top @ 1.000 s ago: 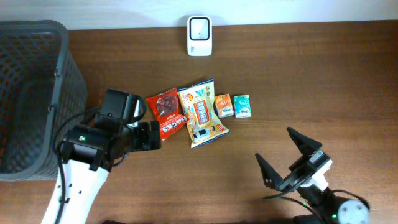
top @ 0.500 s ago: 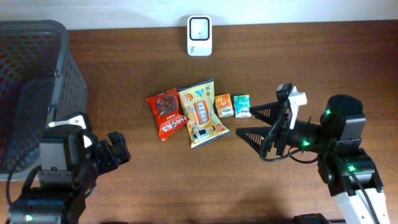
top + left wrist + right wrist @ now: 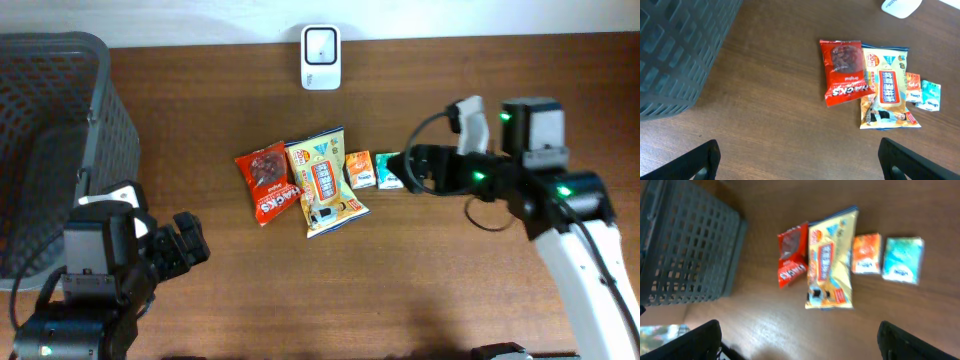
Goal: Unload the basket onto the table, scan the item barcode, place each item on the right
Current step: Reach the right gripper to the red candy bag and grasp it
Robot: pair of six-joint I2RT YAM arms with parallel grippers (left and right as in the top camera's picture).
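Several snack items lie in a row mid-table: a red pack point(image 3: 267, 183), a yellow bag point(image 3: 323, 182), a small orange pack point(image 3: 360, 169) and a small teal pack point(image 3: 390, 171). I cannot make out a barcode on any of them. A white scanner point(image 3: 321, 57) stands at the far edge. My right gripper point(image 3: 416, 170) is open, pointing left, just right of the teal pack point(image 3: 901, 259), with nothing between its fingers. My left gripper point(image 3: 192, 248) is open over bare wood, down-left of the red pack point(image 3: 845, 72).
A dark mesh basket point(image 3: 50, 150) fills the left side of the table, its wall also showing in the left wrist view point(image 3: 675, 50) and the right wrist view point(image 3: 690, 245). Brown wood surrounds the snacks.
The right arm swung up from the near edge and its open gripper closed in on the teal pack. The left arm pulled back from the red pack, then held still.
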